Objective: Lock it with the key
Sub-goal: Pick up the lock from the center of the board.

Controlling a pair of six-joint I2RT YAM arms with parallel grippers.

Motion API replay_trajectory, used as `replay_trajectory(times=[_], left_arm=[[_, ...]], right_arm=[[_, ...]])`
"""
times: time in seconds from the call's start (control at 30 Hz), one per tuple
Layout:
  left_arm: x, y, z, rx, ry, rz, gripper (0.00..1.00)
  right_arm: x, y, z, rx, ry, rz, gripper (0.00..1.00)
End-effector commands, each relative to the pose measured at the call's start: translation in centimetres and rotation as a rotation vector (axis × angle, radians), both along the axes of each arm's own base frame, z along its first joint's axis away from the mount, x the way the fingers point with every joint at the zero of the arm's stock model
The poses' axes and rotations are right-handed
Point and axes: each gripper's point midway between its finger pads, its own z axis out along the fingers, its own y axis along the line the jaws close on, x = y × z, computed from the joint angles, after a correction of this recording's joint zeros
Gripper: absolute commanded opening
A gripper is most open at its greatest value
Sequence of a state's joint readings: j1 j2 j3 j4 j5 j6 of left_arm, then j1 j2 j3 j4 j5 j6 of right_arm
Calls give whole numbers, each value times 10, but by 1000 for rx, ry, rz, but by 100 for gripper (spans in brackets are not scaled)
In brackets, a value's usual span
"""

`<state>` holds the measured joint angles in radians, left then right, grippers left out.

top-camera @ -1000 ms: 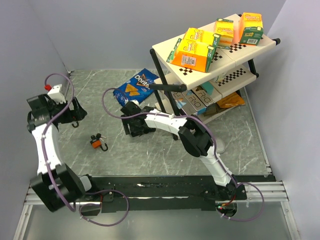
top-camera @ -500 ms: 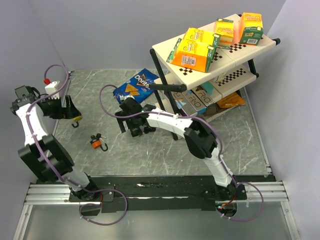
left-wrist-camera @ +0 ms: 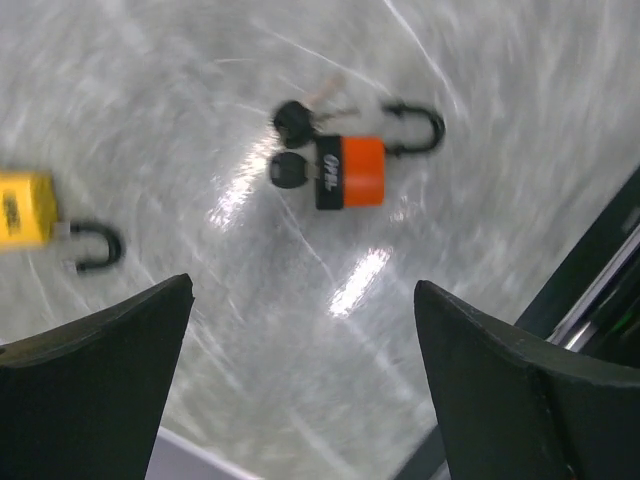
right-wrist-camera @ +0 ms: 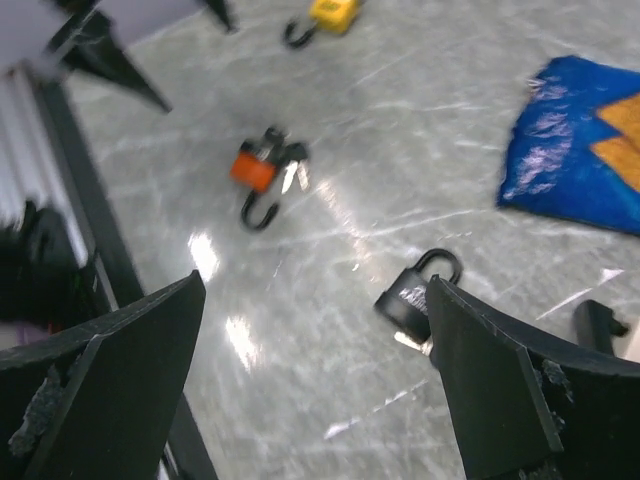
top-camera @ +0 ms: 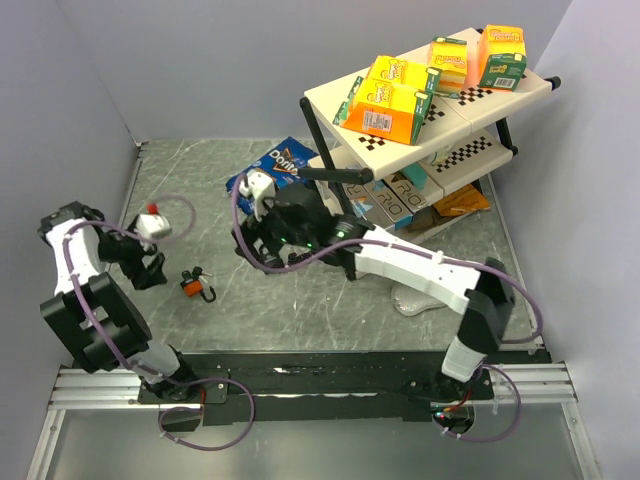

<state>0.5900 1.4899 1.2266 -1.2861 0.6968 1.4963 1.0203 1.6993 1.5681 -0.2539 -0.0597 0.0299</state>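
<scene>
1. Fingers (left-wrist-camera: 90,350) of the left gripper (left-wrist-camera: 302,290) stand wide apart with nothing between them. In the top view this gripper hangs over the grey tabletop (top-camera: 300,310), just left of the orange padlock (left-wrist-camera: 350,172).
2. Left of the orange padlock in the left wrist view, and apart from it, lies a yellow padlock (left-wrist-camera: 22,208). Its shackle hangs open like a hook.
3. The orange padlock lies flat on the tabletop, touched by neither gripper. Its black shackle (left-wrist-camera: 415,130) is swung out, one leg free of the body.
4. Two black-headed keys (left-wrist-camera: 290,172) sit at the end of the orange padlock opposite the shackle. One touches that end, and the other lies just beside the first.
5. Right of the orange padlock in the right wrist view lies a black padlock (right-wrist-camera: 408,298), well apart from it. Its shackle forms a closed loop.
6. The right gripper (right-wrist-camera: 315,285) hangs above the tabletop to the right of the orange padlock. Its fingers are spread wide and hold nothing.
7. A blue Doritos bag (top-camera: 270,172) lies flat farther back and to the right of the orange padlock.
8. Far right of the orange padlock stands a shelf rack (top-camera: 322,102). Its top shelf carries orange and yellow boxes (top-camera: 390,100).
</scene>
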Motion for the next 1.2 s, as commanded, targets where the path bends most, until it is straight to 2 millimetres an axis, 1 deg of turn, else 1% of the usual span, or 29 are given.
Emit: replay_trajectory(times=[0.0,0.03,0.1,0.13,0.17,0.2,0.23,0.3,0.33,0.4,0.43,0.5,0.53,0.63,0.77,0.8,1.0,1.1,1.17], left_arm=[[-9,-17,-12,205,-116,-442,96],[-13,-23,-20,237,-114,-531,96],[-10,-27,-27,287,-131,-616,98],[-15,-29,-36,306,-111,-664,98],[-12,-36,-40,327,-135,-749,99],[-11,-39,-44,331,-138,-793,99],[-12,-44,-49,341,-150,-869,97],[-11,-48,-56,347,-151,-930,95],[-11,-52,-60,356,-160,-990,94],[-10,-52,-66,374,-156,-1047,91],[-8,-57,-69,387,-178,-1094,90],[-8,-58,-74,400,-172,-1136,86],[-7,-63,-76,401,-175,-1165,85],[-9,-69,-83,405,-164,-1212,79],[-3,-69,-92,430,-181,-1239,75],[-4,-68,-96,429,-175,-1248,74],[5,-66,-106,442,-175,-1253,69],[10,-63,-112,461,-180,-1257,69],[11,-66,-116,447,-188,-1252,68]], right_arm=[[-43,-9,22,83,-131,269,100],[-50,-10,22,89,-140,304,100],[-65,-14,19,93,-152,390,100],[-69,-16,16,84,-143,404,100],[-70,-18,13,77,-139,409,100],[-76,-20,11,77,-130,431,100],[-78,-24,7,66,-123,436,100],[-84,-30,6,67,-130,454,100],[-87,-32,5,69,-130,464,100],[-89,-37,5,77,-127,459,100],[-90,-37,4,77,-124,460,100],[-90,-40,1,72,-106,448,100],[-90,-41,-1,68,-98,442,100],[-89,-43,-4,69,-77,430,100],[-88,-45,-7,70,-49,418,100],[-88,-45,-8,71,-41,420,100],[-86,-47,-14,59,4,416,100],[-83,-48,-16,55,19,410,100],[-81,-48,-16,50,25,405,100]])
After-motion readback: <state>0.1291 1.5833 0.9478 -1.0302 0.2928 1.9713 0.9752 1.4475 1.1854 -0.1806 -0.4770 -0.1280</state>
